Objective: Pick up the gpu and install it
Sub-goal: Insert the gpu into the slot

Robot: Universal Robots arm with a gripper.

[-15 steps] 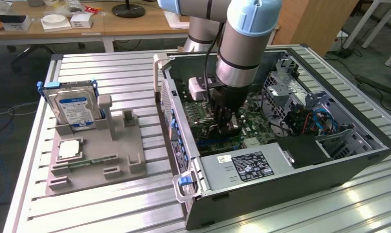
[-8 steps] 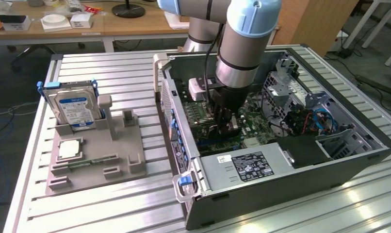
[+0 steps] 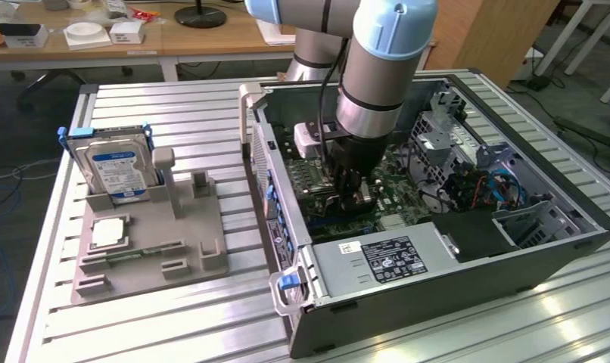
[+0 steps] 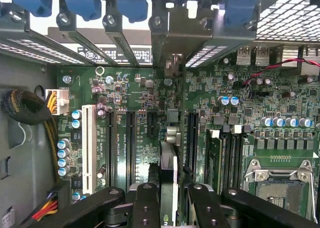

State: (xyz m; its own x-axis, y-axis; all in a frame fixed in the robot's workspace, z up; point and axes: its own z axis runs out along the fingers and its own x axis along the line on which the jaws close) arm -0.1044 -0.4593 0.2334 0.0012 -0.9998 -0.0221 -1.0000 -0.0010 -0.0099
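Pickup looks done: inside the computer case (image 3: 547, 249), at its middle, the gripper (image 4: 168, 198), jaws narrowed, pinches the gpu (image 4: 169, 163) edge-on above the motherboard (image 4: 150, 88) slots toward twelve o'clock, seating remaining.

Item: one silver-grey jointed robot arm with pale blue joint caps (image 3: 371, 68), forearm descending near-vertically. Black wrist section below. Black two-fingered gripper (image 4: 167, 193) pointing straight down; jaws narrowly set, clamped on a thin dark upright card (image 4: 168, 173) between them.
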